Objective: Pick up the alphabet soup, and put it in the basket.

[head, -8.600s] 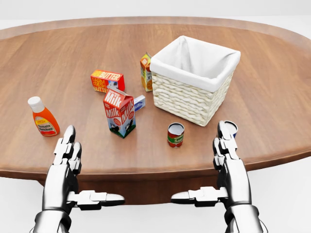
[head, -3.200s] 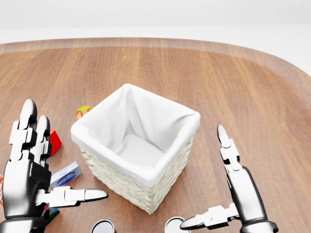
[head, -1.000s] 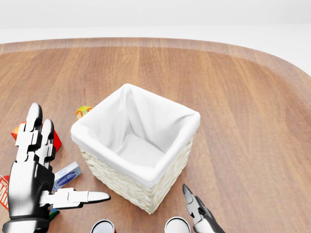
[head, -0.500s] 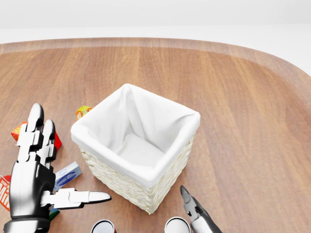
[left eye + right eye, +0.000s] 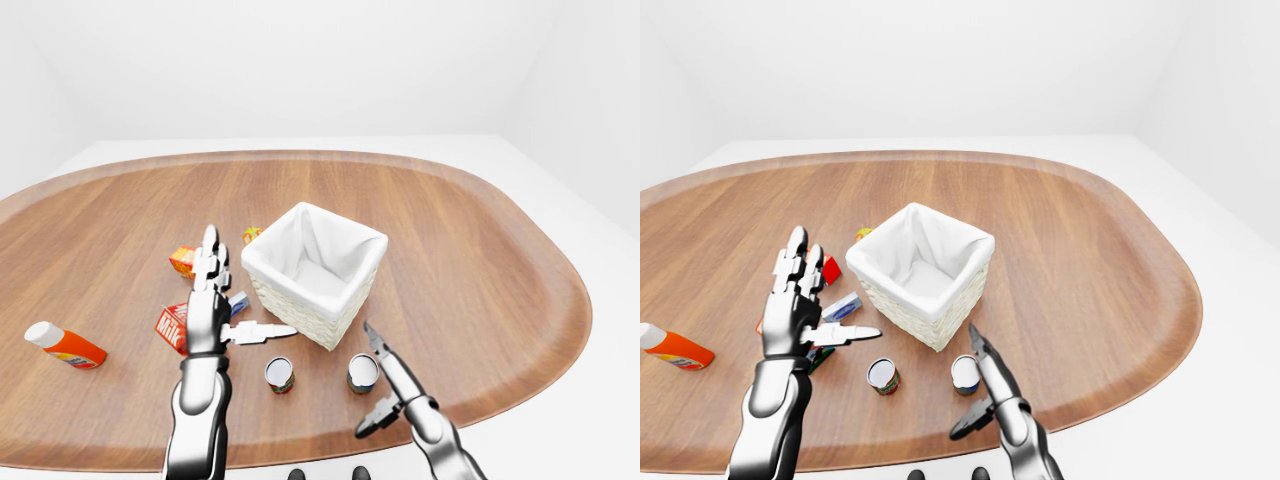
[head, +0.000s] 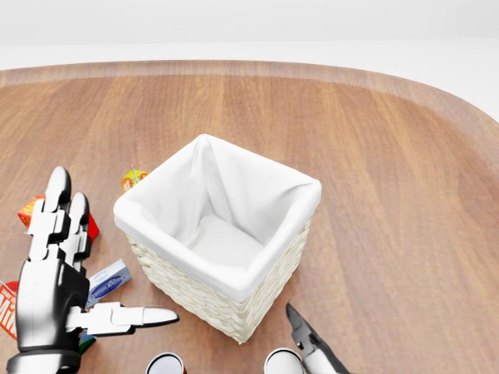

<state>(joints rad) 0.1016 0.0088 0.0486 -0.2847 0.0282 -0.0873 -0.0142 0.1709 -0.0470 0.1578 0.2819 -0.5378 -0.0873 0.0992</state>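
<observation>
Wooden table holds the basket mid-frame, and just below it stands what I take for the alphabet soup, ungrasped, the right hand spread-fingered beside it, the left hand likewise splayed: a reaching step, and next the fingers must wrap that can

Table: my oval wooden table.
On it: basket, two cans, milk carton, ketchup bottle, small boxes.

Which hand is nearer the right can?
Right. The right hand is open beside the right can, just to its right. The left hand is open well to its left, past the other can.
</observation>
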